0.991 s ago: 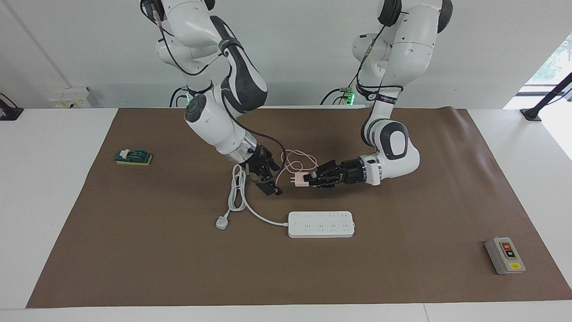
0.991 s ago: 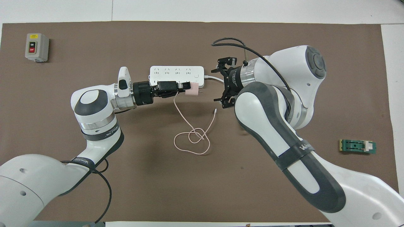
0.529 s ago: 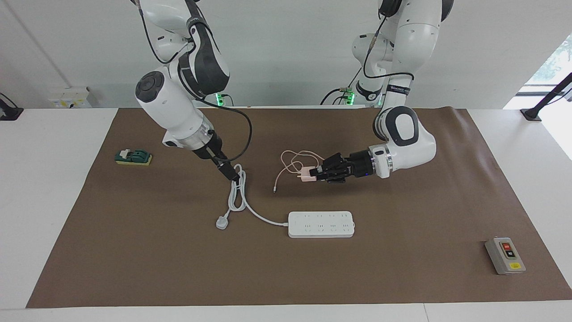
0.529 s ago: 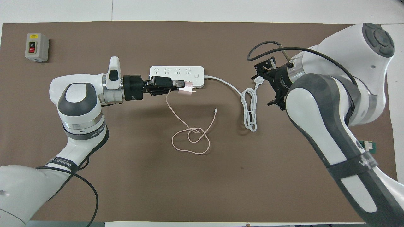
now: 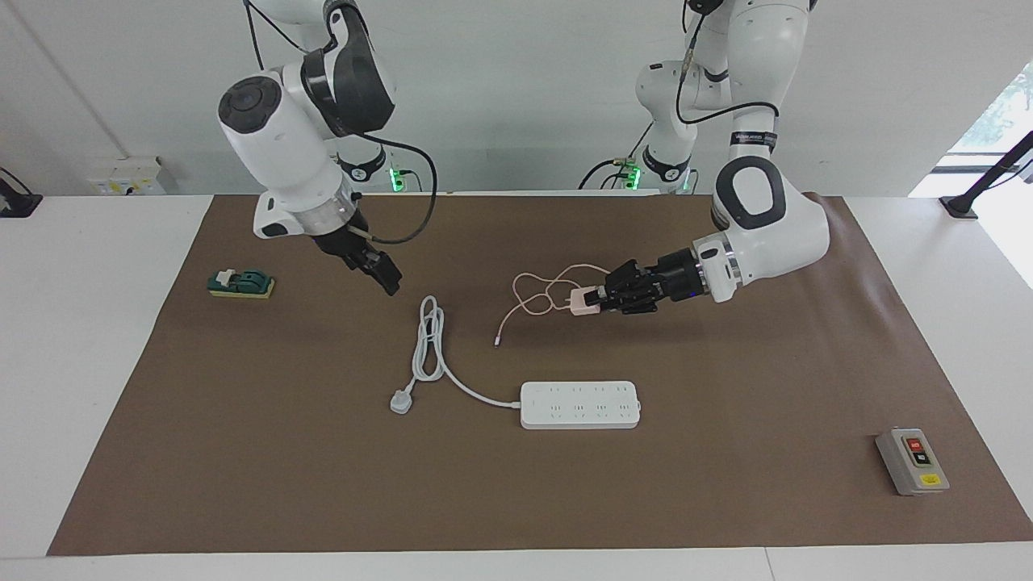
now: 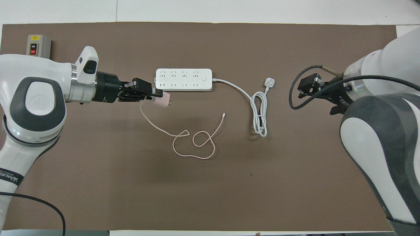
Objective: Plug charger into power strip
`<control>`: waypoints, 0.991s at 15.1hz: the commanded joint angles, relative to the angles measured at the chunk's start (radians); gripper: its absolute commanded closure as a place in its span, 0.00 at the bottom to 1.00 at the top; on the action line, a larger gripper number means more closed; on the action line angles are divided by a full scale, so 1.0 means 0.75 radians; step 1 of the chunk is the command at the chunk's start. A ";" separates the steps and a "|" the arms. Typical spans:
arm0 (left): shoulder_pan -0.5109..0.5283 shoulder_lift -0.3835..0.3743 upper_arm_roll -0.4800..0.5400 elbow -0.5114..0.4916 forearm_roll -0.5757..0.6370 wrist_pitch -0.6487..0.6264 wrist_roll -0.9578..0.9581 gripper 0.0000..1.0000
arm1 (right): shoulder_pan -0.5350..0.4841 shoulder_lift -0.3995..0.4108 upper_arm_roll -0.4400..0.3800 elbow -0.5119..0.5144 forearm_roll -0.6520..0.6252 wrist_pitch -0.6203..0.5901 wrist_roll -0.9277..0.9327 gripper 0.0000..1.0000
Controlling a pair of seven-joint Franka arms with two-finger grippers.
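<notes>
My left gripper (image 5: 595,299) (image 6: 155,97) is shut on the pale-pink charger (image 5: 579,303) (image 6: 160,102) and holds it in the air, prongs pointing toward the right arm's end. It hangs over the mat just nearer to the robots than the white power strip (image 5: 579,404) (image 6: 183,79). The thin pink cable (image 5: 537,294) (image 6: 193,144) trails down from the charger and loops on the mat. My right gripper (image 5: 387,278) (image 6: 316,98) is open and empty, raised over the mat toward the right arm's end.
The strip's thick white cord (image 5: 428,347) (image 6: 259,111) lies coiled on the brown mat (image 5: 726,484), ending in a white three-pin plug (image 5: 401,401) (image 6: 269,82). A grey button box (image 5: 912,461) (image 6: 38,49) sits at the left arm's end. A green block (image 5: 240,283) sits at the right arm's end.
The right gripper has drawn away from the charger, up and toward its own end. The left gripper has carried the charger toward the left arm's end, dragging the pink cable.
</notes>
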 commanded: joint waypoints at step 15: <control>0.172 -0.001 0.037 0.577 0.975 -0.787 -0.476 1.00 | -0.086 -0.064 0.014 0.079 -0.147 -0.185 -0.381 0.00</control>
